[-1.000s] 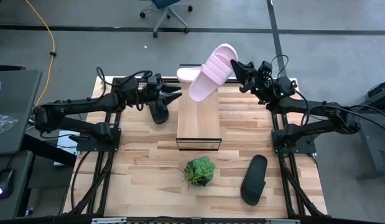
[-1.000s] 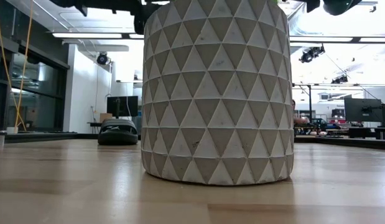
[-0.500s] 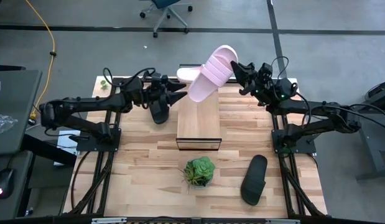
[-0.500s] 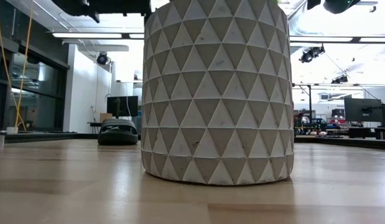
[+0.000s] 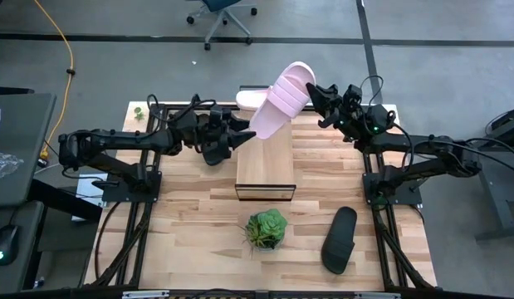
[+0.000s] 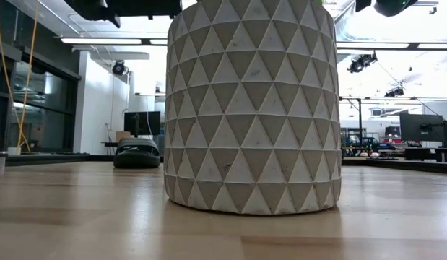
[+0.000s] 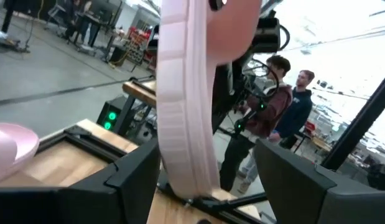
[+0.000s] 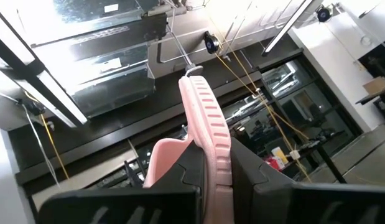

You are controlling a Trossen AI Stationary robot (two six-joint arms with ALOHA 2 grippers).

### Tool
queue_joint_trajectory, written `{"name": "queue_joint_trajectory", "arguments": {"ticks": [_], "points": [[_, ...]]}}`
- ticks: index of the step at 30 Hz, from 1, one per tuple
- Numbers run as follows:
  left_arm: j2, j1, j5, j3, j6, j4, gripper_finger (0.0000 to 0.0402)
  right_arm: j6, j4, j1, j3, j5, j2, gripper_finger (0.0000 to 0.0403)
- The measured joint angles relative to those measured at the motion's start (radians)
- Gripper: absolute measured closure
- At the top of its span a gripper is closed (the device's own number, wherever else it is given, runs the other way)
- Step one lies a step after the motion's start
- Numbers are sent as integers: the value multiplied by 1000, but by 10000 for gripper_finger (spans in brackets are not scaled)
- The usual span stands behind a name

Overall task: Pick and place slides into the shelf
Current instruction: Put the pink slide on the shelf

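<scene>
My left gripper (image 5: 240,135), fingers spread, has slid toward the pink slide (image 5: 281,98) my right gripper (image 5: 316,94) clenches over the shelf (image 5: 266,166), probably a handover.

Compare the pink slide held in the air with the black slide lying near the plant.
The pink slide is pale; the black slide is dark. The pink slide is off the table, tilted, clamped at one end by the right pincer, with the open left pincer near its other end; the black slide lies flat on the table, untouched. Both are open-toe slides not yet on the shelf.
</scene>
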Motion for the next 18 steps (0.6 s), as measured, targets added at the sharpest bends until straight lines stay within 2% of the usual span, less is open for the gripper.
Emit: {"name": "queue_joint_trajectory", "arguments": {"ticks": [10,14,18], "points": [[1,3,-2,0,3,14,206,19,93,25,0,-4,67,388],[1,3,0,0,4,12,254,19,107,25,0,-3,68,388],[1,3,-4,0,4,7,320,19,115,25,0,-9,68,388]]}}
